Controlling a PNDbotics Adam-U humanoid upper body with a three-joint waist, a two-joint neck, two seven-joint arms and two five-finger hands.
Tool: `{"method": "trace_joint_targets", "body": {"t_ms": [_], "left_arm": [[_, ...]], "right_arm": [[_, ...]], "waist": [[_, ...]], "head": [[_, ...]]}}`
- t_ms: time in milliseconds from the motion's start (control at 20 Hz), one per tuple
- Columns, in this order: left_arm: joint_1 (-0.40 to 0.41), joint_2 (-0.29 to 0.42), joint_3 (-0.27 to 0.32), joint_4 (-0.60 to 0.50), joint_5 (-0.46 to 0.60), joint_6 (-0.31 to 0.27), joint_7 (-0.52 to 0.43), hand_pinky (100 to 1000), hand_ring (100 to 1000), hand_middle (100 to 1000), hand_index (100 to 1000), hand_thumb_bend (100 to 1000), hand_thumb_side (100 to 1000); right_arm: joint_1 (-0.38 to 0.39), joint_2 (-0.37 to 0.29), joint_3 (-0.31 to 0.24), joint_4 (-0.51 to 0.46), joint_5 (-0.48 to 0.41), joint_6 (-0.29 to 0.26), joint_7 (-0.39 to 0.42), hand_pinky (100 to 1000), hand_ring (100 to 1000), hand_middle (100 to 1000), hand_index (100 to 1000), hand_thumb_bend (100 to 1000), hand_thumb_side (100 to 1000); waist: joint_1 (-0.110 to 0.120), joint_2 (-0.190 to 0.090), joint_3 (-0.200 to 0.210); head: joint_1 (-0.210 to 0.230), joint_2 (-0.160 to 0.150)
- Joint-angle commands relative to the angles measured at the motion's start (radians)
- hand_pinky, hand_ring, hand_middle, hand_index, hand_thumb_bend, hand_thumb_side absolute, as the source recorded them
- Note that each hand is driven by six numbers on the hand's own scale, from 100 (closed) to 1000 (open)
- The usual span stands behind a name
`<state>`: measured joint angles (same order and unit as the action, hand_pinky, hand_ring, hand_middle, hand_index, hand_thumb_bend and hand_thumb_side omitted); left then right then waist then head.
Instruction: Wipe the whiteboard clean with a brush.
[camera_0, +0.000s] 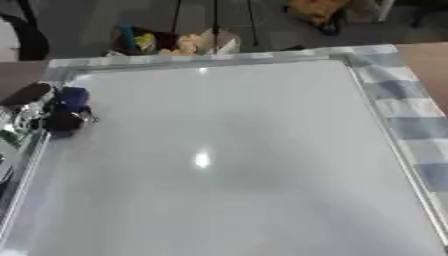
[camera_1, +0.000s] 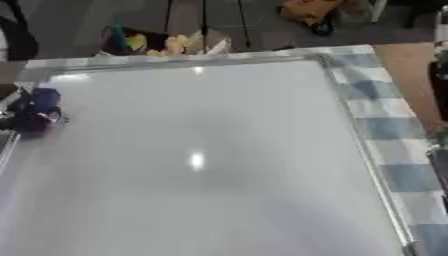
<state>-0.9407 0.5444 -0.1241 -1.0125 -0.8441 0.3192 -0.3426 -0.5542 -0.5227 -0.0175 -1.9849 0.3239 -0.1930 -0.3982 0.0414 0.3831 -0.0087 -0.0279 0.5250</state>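
The left hand sits right at the whiteboard's left edge, up toward the far corner, black with silver joints, and it looks closed around a small dark blue thing, most likely the brush, which peeks out on the hand's board side; how the fingers wrap it is too blurred to say for sure. From that hand, everything that matters lies to the right: the whiteboard opens out across the middle of both views as a wide pale sheet, its long axis running from the robot away toward the far edge, and I can make out a small dark scribble on it, just right of the hand, and a bright spot of glare near the centre. So the stroke ahead, as I judge it, is a sweep rightward and back toward the robot, and the left arm is plainly the nearer one. Further right comes the board's right frame, then a blue-and-white checked cloth on the worktop. The right hand is not clearly shown; a dark shape at the right eye view's edge cannot be identified.
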Motion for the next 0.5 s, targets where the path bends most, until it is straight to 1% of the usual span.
{"method": "trace_joint_targets", "body": {"t_ms": [50, 250, 300, 350, 500], "left_arm": [[-0.021, 0.019, 0.008, -0.004, -0.015, -0.004, -0.013, 260, 436, 379, 215, 100, 501], [-0.022, 0.018, 0.007, 0.0, -0.031, -0.009, -0.025, 264, 439, 381, 222, 100, 501], [-0.023, 0.018, 0.008, 0.001, -0.033, -0.01, -0.027, 278, 449, 389, 279, 100, 514], [-0.023, 0.019, 0.005, -0.001, -0.035, -0.015, -0.031, 280, 451, 390, 291, 100, 515], [-0.024, 0.021, 0.0, -0.009, -0.039, -0.032, -0.053, 300, 466, 408, 367, 100, 534]], "right_arm": [[-0.012, -0.02, -0.007, -0.015, -0.005, 0.001, -0.004, 794, 817, 744, 791, 100, 903], [-0.013, -0.021, -0.007, -0.015, -0.005, 0.001, -0.004, 794, 817, 744, 790, 100, 903], [-0.013, -0.021, -0.007, -0.015, -0.005, 0.001, -0.005, 793, 817, 743, 789, 100, 902], [-0.011, -0.021, -0.007, -0.015, -0.005, 0.002, -0.005, 793, 817, 743, 789, 100, 902], [-0.01, -0.02, -0.008, -0.015, -0.005, 0.004, -0.008, 793, 817, 743, 788, 100, 901]], "waist": [[-0.001, -0.02, 0.0], [-0.001, -0.02, 0.0], [-0.001, -0.02, 0.0], [-0.002, -0.022, 0.0], [-0.002, -0.024, 0.001]], "head": [[0.003, -0.01], [0.004, -0.012], [0.004, -0.012], [0.004, -0.012], [0.005, -0.011]]}}
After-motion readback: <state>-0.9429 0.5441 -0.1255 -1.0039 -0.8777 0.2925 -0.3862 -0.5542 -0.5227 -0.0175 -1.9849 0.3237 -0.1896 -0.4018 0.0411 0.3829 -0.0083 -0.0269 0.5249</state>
